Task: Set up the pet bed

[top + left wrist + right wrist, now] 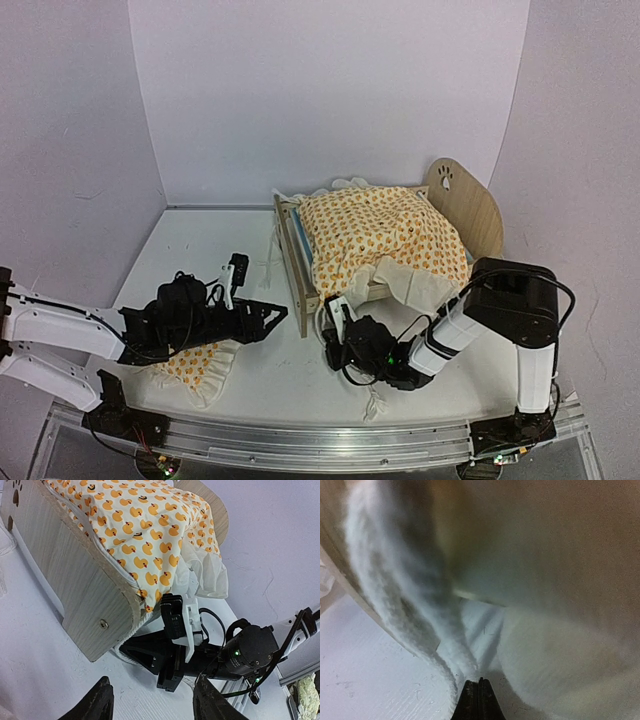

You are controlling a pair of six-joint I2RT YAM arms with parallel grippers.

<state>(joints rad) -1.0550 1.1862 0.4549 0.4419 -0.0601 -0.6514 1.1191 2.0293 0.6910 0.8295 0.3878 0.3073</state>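
The pet bed [295,262] stands right of centre, its plywood headboard [468,205] at the far right. The orange duck-patterned ruffled blanket [375,238] covers it; only a blue sliver of the mattress [296,238] shows. My right gripper [330,335] lies low at the bed's near corner, shut on a white cord [455,650]. My left gripper [268,314] is open and empty, left of the bed above the table. In the left wrist view its fingertips [102,702] frame the table top. The small matching pillow [195,366] lies under the left arm.
White walls enclose the table on three sides. A small white scrap [375,405] lies near the front rail [320,440]. The right arm's black wrist [245,652] sits close beside the bed's near corner.
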